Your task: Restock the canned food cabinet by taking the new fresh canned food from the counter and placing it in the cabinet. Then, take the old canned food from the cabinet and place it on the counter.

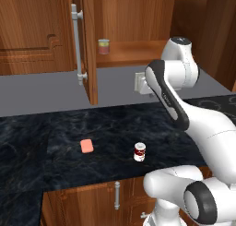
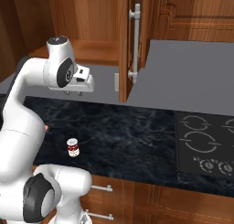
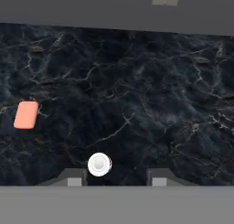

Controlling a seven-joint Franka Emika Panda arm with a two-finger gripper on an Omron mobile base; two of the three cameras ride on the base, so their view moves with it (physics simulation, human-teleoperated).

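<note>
The new fresh canned food (image 1: 139, 152) stands upright on the black counter (image 1: 55, 142) near its front edge, dark red and white with a silver top (image 3: 99, 164). My gripper (image 2: 74, 93) hangs high above the counter, pointing down, open and holding nothing. In the hand view the can's lid sits just inside the left fingertip (image 3: 75, 177), far below. The old canned food (image 1: 104, 46), pale yellowish-green with a reddish band, stands on the shelf of the open cabinet (image 1: 133, 54). The cabinet door (image 1: 90, 45) stands swung out, with its silver bar handle (image 1: 76, 43) on the left side.
A pink sponge (image 1: 86, 145) lies on the counter left of the new can. A wall outlet (image 2: 116, 81) sits on the grey backsplash under the cabinet. A black cooktop (image 2: 203, 145) lies to the right. The open door edge (image 2: 123, 45) juts out over the counter.
</note>
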